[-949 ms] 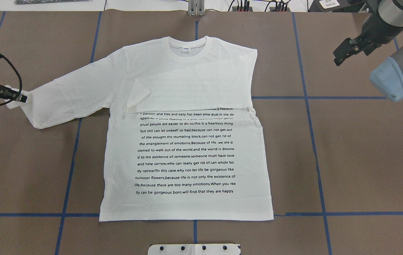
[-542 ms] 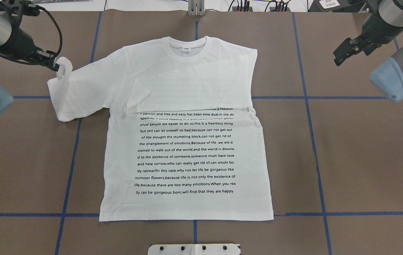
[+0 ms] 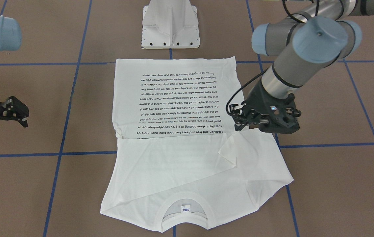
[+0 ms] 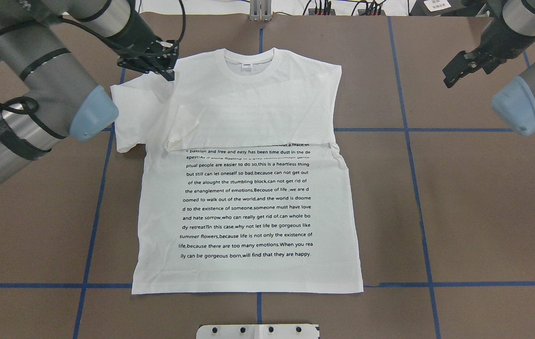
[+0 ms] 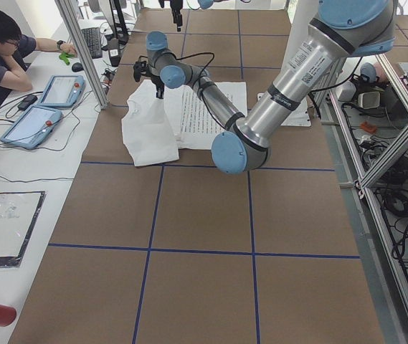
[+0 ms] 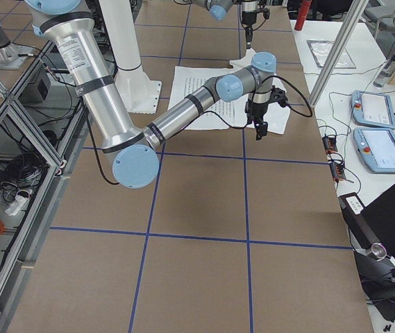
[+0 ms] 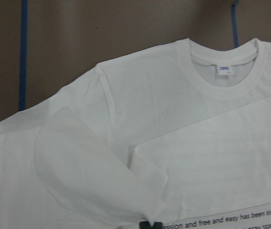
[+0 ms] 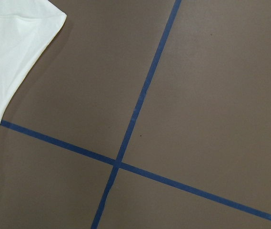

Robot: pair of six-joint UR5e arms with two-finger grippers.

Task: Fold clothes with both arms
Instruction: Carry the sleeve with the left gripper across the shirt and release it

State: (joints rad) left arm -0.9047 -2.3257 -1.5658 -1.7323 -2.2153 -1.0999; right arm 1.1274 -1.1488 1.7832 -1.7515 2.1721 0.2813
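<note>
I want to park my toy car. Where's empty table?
Bare brown table lies between the T-shirt and the right claw, and left of its printed half. It's crowded at the sleeve the left claw holds.

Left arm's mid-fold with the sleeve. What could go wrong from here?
1. The left gripper seems to hold just the end of the left sleeve, so the cloth may slip out before it is laid down.
2. The slack sleeve hangs low and may catch the right sleeve's curled cuff, which lies folded across the T-shirt, and drag that fold askew.
</note>
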